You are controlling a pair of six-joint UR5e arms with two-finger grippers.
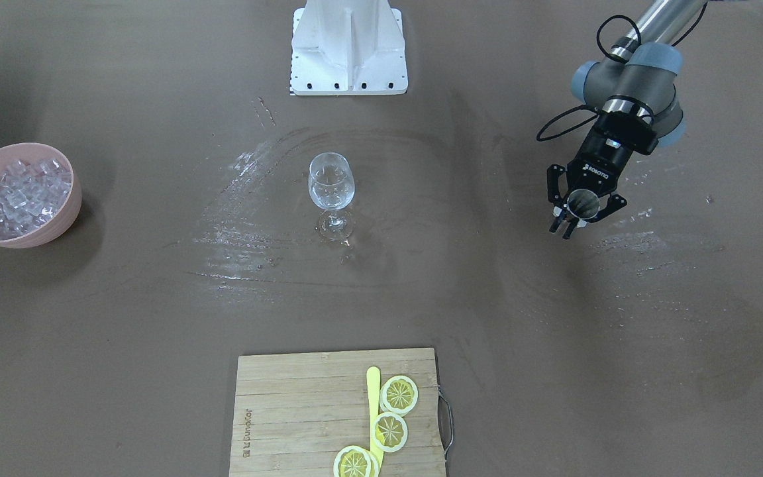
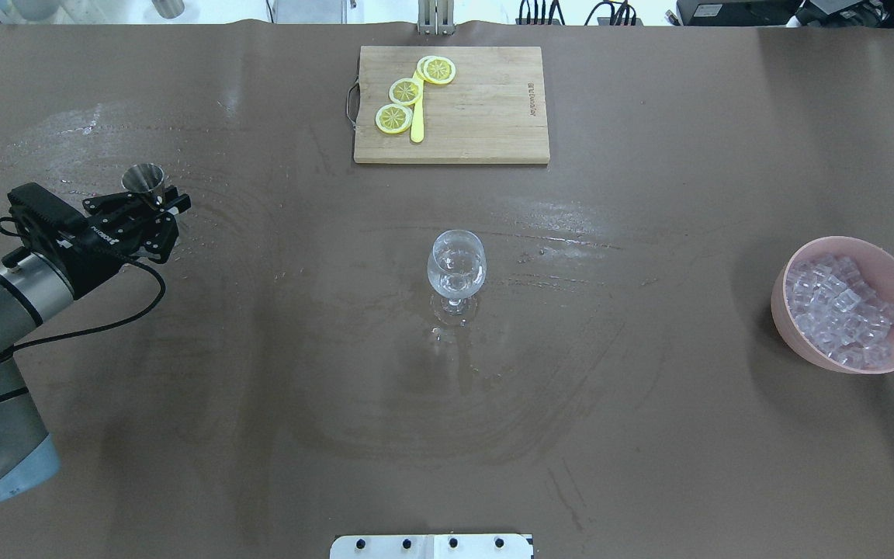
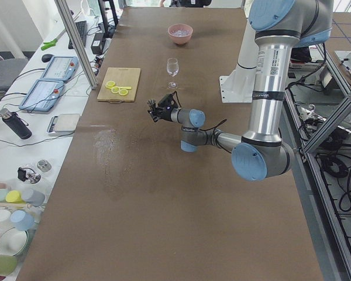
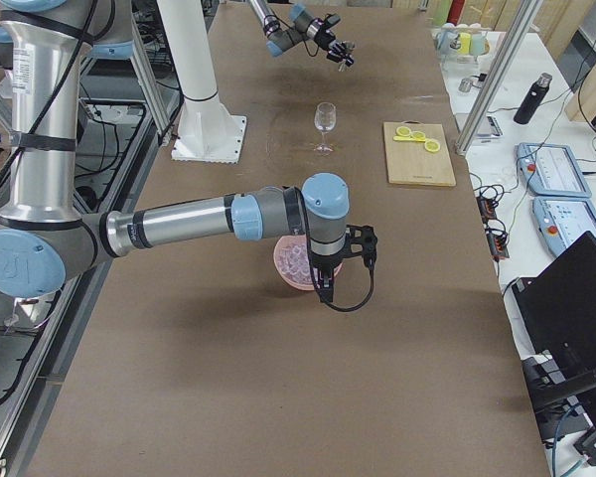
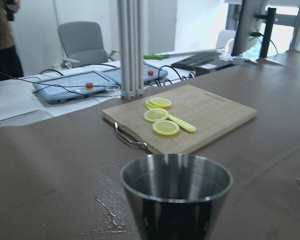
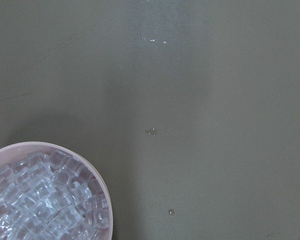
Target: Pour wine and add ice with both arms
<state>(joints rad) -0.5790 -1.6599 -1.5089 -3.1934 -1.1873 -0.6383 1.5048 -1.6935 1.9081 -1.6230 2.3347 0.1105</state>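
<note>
Matt brown sheet over the table (image 2: 649, 466), smooth, with scuffed, wet-looking streaks (image 1: 242, 218) around the centre. Clear, glossy wine glass (image 2: 456, 268) mid-frame. Matt pink, plastic-looking bowl (image 1: 57, 228) at the front view's left edge, heaped with clear, glassy ice (image 1: 20, 195), whitish where piled. Pale wooden cutting board (image 1: 302, 411) at bottom centre, planked, grain showing, thin metal wire handle (image 5: 127, 139). Glossy yellow lemon slices (image 1: 399, 394). Brushed steel cup (image 5: 176, 200), shinier at the rim. Silver metal tube and satin blue-grey caps on the left arm (image 1: 626, 83). Matt black left gripper (image 1: 583, 215). Smooth white painted stand (image 1: 348, 46) at top centre.
</note>
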